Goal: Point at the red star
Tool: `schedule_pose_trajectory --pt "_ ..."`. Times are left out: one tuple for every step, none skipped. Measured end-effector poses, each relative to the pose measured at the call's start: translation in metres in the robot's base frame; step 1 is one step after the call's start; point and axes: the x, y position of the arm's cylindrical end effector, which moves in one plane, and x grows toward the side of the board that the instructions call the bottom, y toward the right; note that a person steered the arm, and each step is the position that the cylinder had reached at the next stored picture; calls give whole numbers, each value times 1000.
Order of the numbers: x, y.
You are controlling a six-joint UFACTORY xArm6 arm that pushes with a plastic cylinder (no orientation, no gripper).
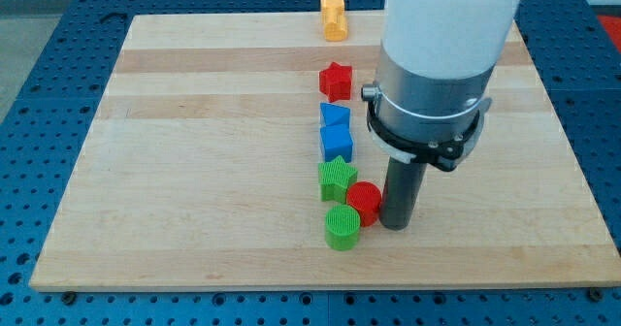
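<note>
The red star (335, 80) lies on the wooden board (194, 171), upper middle of the view. My tip (395, 225) rests on the board well below the star, touching or almost touching the right side of a red cylinder (365, 202). Below the star runs a column of blocks: a blue triangle-like block (334, 114), a blue block (337, 143), a green star (337, 179), then the red cylinder and a green cylinder (342, 228).
A yellow block (333, 16) stands near the board's top edge, above the red star. The arm's large white and grey body (437, 64) hangs over the right half of the board, to the right of the column. Blue perforated table surrounds the board.
</note>
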Motion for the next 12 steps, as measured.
schedule_pose_trajectory --pt "0 10" --pt "-51 58" --pt "-94 69" --pt "-100 69" --pt "-101 69" --pt "-102 69" --pt "-102 68" --pt "-109 68" --pt "-135 69" --pt "-144 66" --pt "-166 59" --pt "-173 29"
